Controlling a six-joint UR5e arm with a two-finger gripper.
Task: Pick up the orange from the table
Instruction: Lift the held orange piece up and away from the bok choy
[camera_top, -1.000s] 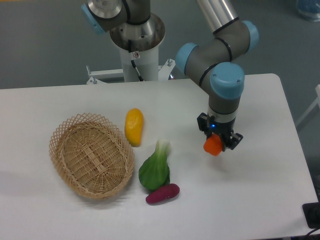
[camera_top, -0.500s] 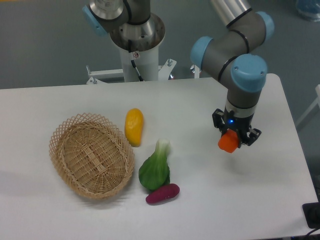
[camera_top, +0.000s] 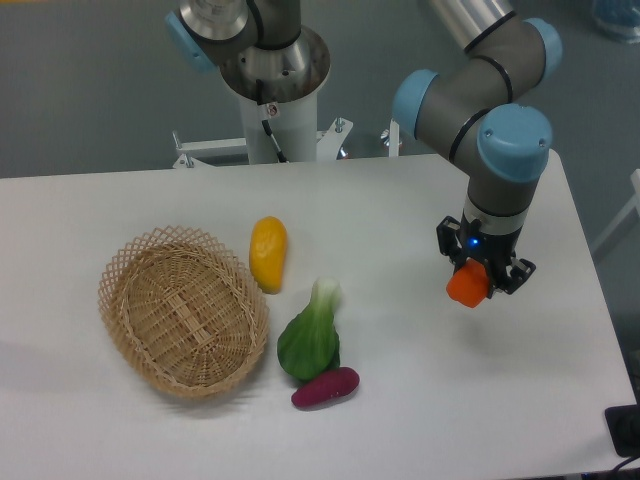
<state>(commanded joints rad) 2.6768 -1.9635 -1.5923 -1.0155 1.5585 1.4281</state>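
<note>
The single fixed camera looks down at the table from the front, with the arm's base pedestal standing behind the far edge. The arm reaches in from the upper right, its grey links and blue joint caps bending down toward the right part of the tabletop.

The gripper points straight down, and its dark fingers are closed around the orange. The fruit sits between the fingers, with most of its bright body showing on the camera-facing, left side. A small blue light glows on the gripper body just above it. The orange appears to be lifted clear of the table, though from this angle the gap beneath it is hard to judge; no sharp shadow directly touches it.

On the left part of the table lies an oval wicker basket, with nothing visible inside it. Just to its right, near the basket's upper rim, rests a yellow oblong fruit, lying lengthwise away from the camera. Below and right of that lies a green leafy vegetable with a pale stalk end pointing away from the camera. A purple oblong vegetable lies touching or just beside its near end. All of these are well apart from the held orange, which is over the right side of the table.
</note>
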